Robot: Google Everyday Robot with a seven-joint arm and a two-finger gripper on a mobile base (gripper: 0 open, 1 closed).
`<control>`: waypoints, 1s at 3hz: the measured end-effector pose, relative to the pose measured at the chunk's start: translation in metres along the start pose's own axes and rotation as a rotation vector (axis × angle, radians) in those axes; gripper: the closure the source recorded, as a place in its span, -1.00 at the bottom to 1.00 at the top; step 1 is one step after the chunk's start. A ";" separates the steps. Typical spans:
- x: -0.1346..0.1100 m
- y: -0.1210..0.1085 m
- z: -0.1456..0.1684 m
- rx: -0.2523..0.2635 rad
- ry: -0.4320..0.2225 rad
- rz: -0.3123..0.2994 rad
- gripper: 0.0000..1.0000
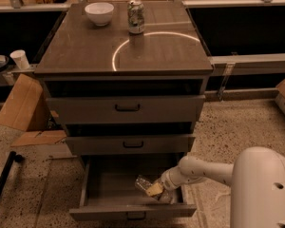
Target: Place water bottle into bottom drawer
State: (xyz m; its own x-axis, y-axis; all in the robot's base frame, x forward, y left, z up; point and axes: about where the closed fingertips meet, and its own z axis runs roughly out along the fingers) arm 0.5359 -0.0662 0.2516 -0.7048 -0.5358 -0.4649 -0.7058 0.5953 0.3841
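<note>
1. Speckled floor, grey cabinet point(85, 56) mid-frame; bottom drawer point(109, 184) is pulled open at lower centre.
2. Water bottle point(145, 184) is seen tilted, low inside the drawer, right of centre, at the gripper point(165, 194); held or released cannot be told.
3. Bottle should be laid flat on the drawer floor before release.
4. Nothing else is seen in the drawer; bowl point(99, 12) and can point(136, 17) stand on the cabinet top.

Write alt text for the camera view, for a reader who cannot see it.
The gripper reaches into the open bottom drawer of a grey cabinet, at the water bottle inside it. A white bowl and a metal can stand on the cabinet top.
</note>
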 end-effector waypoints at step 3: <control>0.013 -0.053 0.031 -0.057 -0.035 0.076 -0.60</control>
State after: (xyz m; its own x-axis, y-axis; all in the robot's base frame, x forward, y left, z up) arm 0.5662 -0.0861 0.2009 -0.7545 -0.4685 -0.4595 -0.6537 0.5981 0.4635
